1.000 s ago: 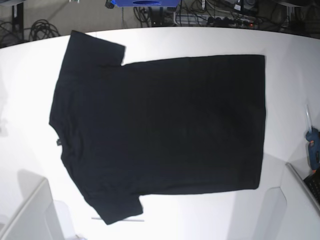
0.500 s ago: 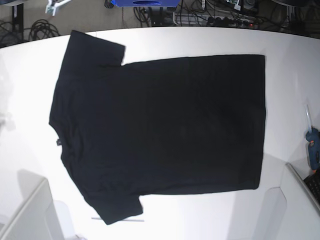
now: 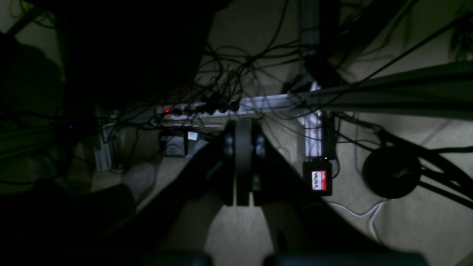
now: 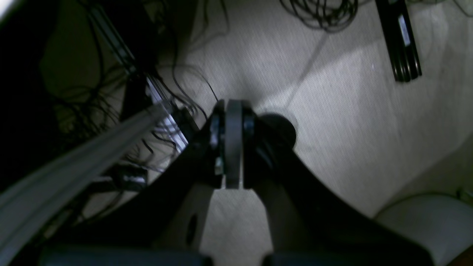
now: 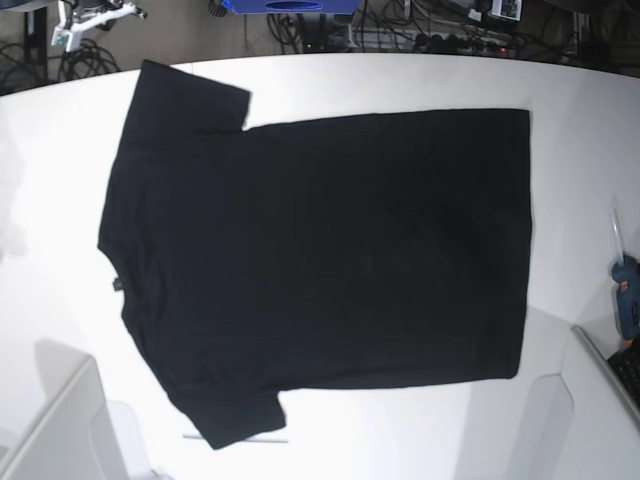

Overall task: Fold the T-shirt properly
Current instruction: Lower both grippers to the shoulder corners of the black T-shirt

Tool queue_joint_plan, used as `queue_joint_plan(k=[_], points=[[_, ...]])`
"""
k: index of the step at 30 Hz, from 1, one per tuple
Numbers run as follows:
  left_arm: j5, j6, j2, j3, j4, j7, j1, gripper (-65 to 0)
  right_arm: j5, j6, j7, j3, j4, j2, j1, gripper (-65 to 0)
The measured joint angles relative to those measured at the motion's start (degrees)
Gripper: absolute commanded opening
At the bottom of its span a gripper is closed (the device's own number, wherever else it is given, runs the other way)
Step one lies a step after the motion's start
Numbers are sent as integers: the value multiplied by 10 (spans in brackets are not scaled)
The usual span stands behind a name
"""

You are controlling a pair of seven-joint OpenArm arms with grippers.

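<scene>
The black T-shirt lies spread flat on the white table, plain side up. Its collar is at the left, its hem at the right, and one sleeve points to the far side, the other to the near side. A small neck tag shows at the collar. My left gripper is shut with nothing in it, over the floor and a power strip. My right gripper is also shut and empty, over the carpet. A white arm part shows beyond the table's far left edge.
A blue tool lies at the table's right edge, with a grey box nearer the front corner. A white block stands at the front left. A thin white stick lies by the near sleeve. Cables cover the floor behind the table.
The white arm part beyond the far left edge has come into the base view and drifted left. The T-shirt has not moved.
</scene>
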Motion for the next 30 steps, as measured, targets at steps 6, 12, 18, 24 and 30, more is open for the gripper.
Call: queue_joint_plan(k=[6, 12, 18, 24, 30], points=[[0, -6, -5, -20, 54, 4, 34, -650, 3, 0, -3, -1, 66, 1, 2, -650], [-4, -4, -5, -85, 101, 0, 52, -650, 6, 1, -5, -2, 119, -5, 37, -650], [-7, -26, 3, -132, 113, 5, 52, -650, 5, 26, -3, -2, 123, -6, 90, -650], [-9, -132, 84, -224, 145, 3, 25, -650, 5, 101, -101, 2, 126, -7, 156, -624], [-166, -158, 72, -281, 139, 10, 2, -650, 81, 157, -174, 37, 126, -7, 181, -347]])
